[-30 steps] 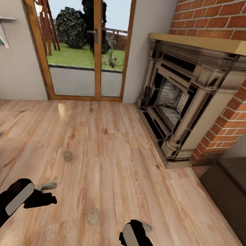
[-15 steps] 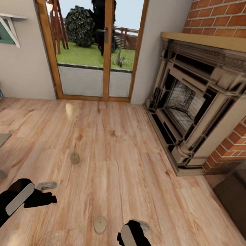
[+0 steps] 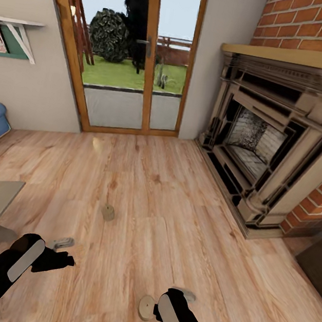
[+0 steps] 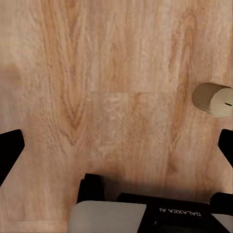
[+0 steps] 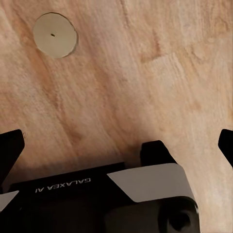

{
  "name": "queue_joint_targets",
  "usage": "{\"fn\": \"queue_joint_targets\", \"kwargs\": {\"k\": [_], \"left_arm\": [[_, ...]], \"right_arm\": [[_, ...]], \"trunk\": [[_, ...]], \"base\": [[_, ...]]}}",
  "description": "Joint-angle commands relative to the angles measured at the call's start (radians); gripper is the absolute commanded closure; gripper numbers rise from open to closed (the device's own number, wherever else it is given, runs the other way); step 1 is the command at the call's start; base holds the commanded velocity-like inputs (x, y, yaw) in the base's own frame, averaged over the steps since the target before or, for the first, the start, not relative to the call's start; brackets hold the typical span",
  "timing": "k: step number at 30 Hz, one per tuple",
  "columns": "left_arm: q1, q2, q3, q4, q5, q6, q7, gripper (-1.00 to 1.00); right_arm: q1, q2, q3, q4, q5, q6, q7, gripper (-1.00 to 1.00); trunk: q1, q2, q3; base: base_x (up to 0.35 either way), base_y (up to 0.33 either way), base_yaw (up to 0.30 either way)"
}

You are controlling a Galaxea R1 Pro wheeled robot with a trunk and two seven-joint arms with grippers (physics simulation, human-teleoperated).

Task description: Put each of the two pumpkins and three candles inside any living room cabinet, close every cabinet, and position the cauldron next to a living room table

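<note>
Both black arms reach forward, low over the floor. The left gripper [image 3: 65, 259] points down, its two fingers spread wide apart with nothing between them. The right gripper [image 5: 116, 141] points down, its fingers wide apart too, holding nothing.

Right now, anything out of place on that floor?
Yes. Candles are scattered on the wood floor: one mid-room and one beside the right gripper.

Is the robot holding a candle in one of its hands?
No. Both hands are open and empty: the left hand and right hand have only floor between their fingers. One candle stands on the floor near the right hand.
</note>
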Motion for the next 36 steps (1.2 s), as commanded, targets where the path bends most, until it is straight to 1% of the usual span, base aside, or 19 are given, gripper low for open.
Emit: {"fn": "queue_joint_targets", "kwargs": {"k": [1,15,20,24,28,36], "left_arm": [[0.000,0.000,0.000,0.000,0.000,0.000,0.000,-1.00],[0.000,0.000,-0.001,0.000,0.001,0.000,0.002,-1.00],[0.000,0.000,-0.001,0.000,0.000,0.000,0.001,-1.00],[0.000,-0.001,-0.001,0.000,0.001,0.000,0.001,-1.00],[0.000,0.000,-0.002,0.000,0.001,0.000,0.001,-1.00],[0.000,-0.001,-0.002,0.000,0.001,0.000,0.000,-1.00]], "right_arm": [[0.000,0.000,0.000,0.000,0.000,0.000,-0.003,-1.00],[0.000,0.000,0.007,0.000,0.000,0.001,-0.011,-1.00],[0.000,0.000,0.008,0.000,0.001,-0.001,-0.011,-1.00],[0.000,0.000,0.024,0.000,0.001,-0.001,-0.005,-1.00],[0.000,0.000,0.027,0.000,0.001,-0.001,-0.002,-1.00],[0.000,0.000,0.027,0.000,0.001,-0.001,0.001,-1.00]], "trunk": [[0.000,0.000,0.000],[0.000,0.000,0.000],[0.000,0.000,0.000],[0.000,0.000,0.004],[0.000,0.000,0.005],[0.000,0.000,0.005]], "base": [[0.037,0.064,0.219],[0.009,0.009,0.282],[0.193,0.000,0.291],[0.147,0.025,0.224],[0.192,0.063,0.083],[0.010,-0.032,0.004]]}}
